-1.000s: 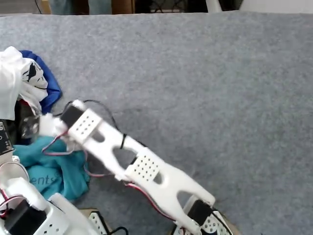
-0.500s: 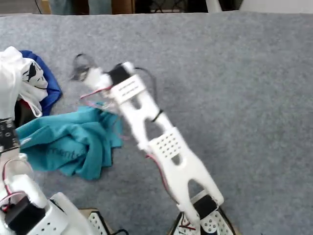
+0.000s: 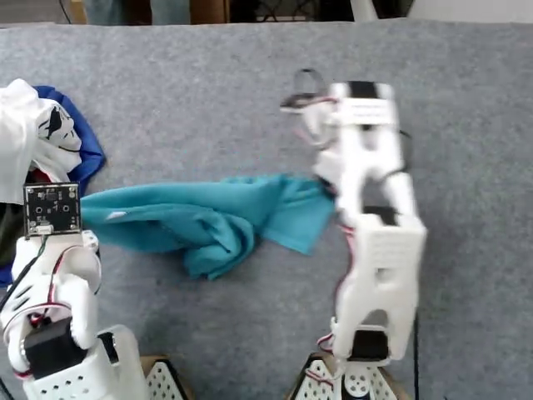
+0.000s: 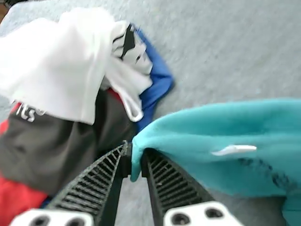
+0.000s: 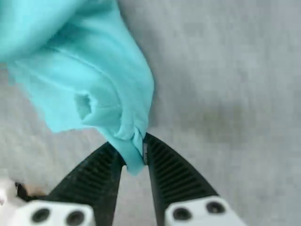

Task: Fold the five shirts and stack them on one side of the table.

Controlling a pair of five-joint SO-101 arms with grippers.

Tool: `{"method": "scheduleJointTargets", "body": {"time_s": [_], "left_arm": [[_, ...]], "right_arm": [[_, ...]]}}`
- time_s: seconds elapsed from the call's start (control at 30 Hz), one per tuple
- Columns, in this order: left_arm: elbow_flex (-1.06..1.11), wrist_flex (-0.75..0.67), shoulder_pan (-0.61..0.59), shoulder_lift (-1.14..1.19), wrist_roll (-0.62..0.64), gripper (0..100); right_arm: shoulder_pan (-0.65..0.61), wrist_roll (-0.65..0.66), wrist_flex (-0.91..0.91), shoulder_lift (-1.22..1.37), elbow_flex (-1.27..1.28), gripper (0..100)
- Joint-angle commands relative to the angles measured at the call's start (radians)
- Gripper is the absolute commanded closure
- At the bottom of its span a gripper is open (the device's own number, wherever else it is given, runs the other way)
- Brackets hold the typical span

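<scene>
A teal shirt [image 3: 208, 218] hangs stretched across the middle of the grey table [image 3: 250, 100], held at both ends. My left gripper [image 4: 134, 157] is shut on its edge [image 4: 211, 141] near the pile. My right gripper [image 5: 135, 153] is shut on a bunched corner [image 5: 94, 80] of the same shirt; the right arm [image 3: 366, 200] stands at centre right. The left arm [image 3: 52, 250] is at the lower left. A pile of unfolded shirts lies at the left edge: white [image 3: 25, 133], blue [image 3: 83, 142], and in the left wrist view dark grey [image 4: 42, 146] and red [image 4: 14, 202].
The grey cloth-covered table has open surface at the far right and along the far side. Both arm bases [image 3: 350, 375] stand at the near edge.
The right arm swung from the left pile to the centre right, dragging the teal shirt out lengthwise. The left arm came down a little and now grips the shirt's other end.
</scene>
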Motion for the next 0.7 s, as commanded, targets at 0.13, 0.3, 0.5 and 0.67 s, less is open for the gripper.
{"method": "scheduleJointTargets", "body": {"time_s": [0.13, 0.3, 0.5, 0.67], "left_arm": [[0.007, -0.086, 0.047, 0.008, 0.097, 97], [0.09, -0.199, 0.039, 0.008, 0.091, 97], [0.176, -0.413, -0.027, 0.008, 0.087, 97], [0.268, -0.569, -0.082, 0.006, 0.087, 97]], "right_arm": [[0.308, 0.103, -0.005, -0.14, 0.082, 98.5], [0.344, 0.11, -0.055, -0.143, 0.136, 97.9], [0.331, -0.014, -0.063, -0.157, 0.104, 80.5], [0.264, -0.021, -0.04, -0.228, 0.096, 69.1]]}}
